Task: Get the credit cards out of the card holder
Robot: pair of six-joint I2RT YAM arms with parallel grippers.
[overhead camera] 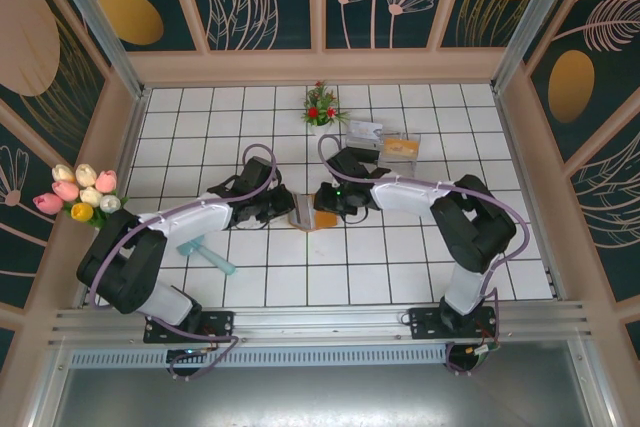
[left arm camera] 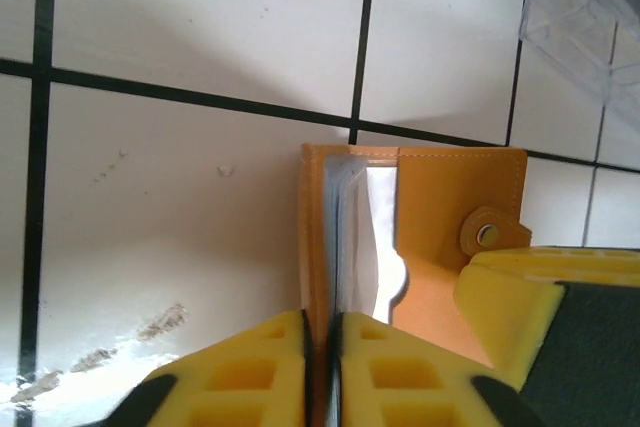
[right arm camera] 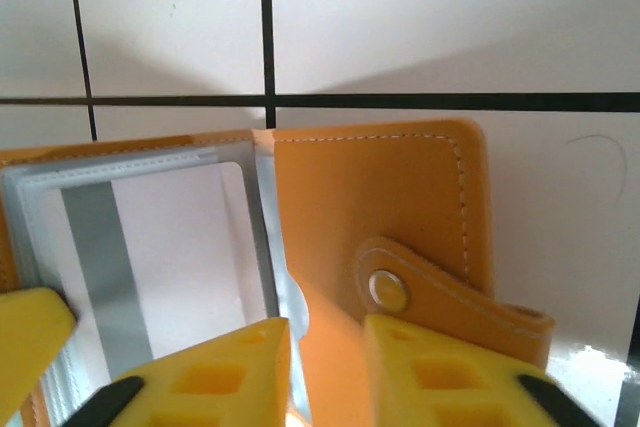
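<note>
Top external view: the card holder (overhead camera: 305,213) sits opened at the middle of the tiled table (overhead camera: 400,267), between the two arms. The left gripper (overhead camera: 280,209) meets it from the left and the right gripper (overhead camera: 326,203) from the right. A teal T-shaped object lies flat on the tiles nearer and to the left, well apart from the holder and just beside the left arm.

In the left wrist view, the yellow fingers (left arm camera: 265,372) are pressed almost together on the holder's orange edge and clear sleeves, with only a thin slit between them. A clear tray (left arm camera: 585,7) lies beyond, to the right.

In the right wrist view, that gripper's fingers (right arm camera: 440,377) are narrowly parted at the orange cover leaf. The snap tab (right arm camera: 388,290) is just past them. A white card (right arm camera: 170,267) with a grey stripe sits in a clear pocket of the holder.
</note>
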